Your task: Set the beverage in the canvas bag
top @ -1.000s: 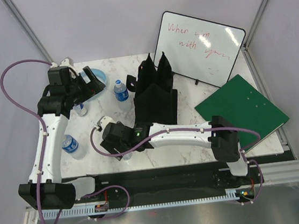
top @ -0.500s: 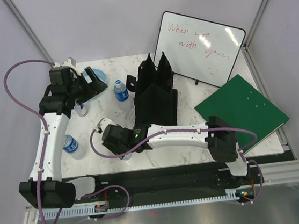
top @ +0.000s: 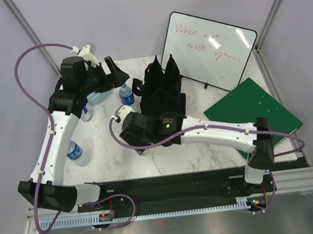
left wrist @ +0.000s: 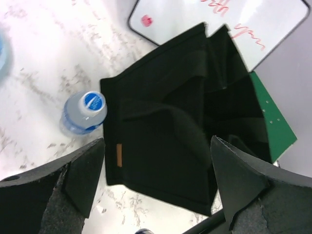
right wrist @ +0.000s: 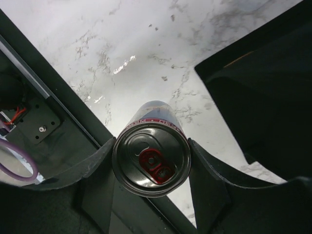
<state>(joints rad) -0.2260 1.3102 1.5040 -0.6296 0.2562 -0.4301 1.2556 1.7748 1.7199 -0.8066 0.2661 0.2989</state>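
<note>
The right end effector [right wrist: 151,155] is closed on a can [right wrist: 152,171], with its two fingers [right wrist: 95,170] pressed against opposite sides just below the rim. The can sits upright in the grip, and its lid with the red tab faces the wrist camera. It seems to hang clear of the marble surface [right wrist: 146,58], though that is hard to judge from straight above. The can is outside the bag [right wrist: 263,92], whose black corner lies just beside it at the upper right of the wrist view. The overhead view puts the right wrist at the bag's near-left corner. The bag stands upright in the middle of the surface, its two pointed tops toward the back, with a small tan label on its side. A bottle [left wrist: 85,113] with a blue cap stands just beside the bag's left side. A second bottle [top: 76,153] is near the left edge, well apart from the bag. A whiteboard [top: 210,43] with red writing leans behind the bag, and a green board [top: 252,112] lies to its right. The left end effector [left wrist: 156,158] is spread wide and holds nothing. It is raised over the back left of the surface, and its camera looks down on the bag and the first bottle.
</note>
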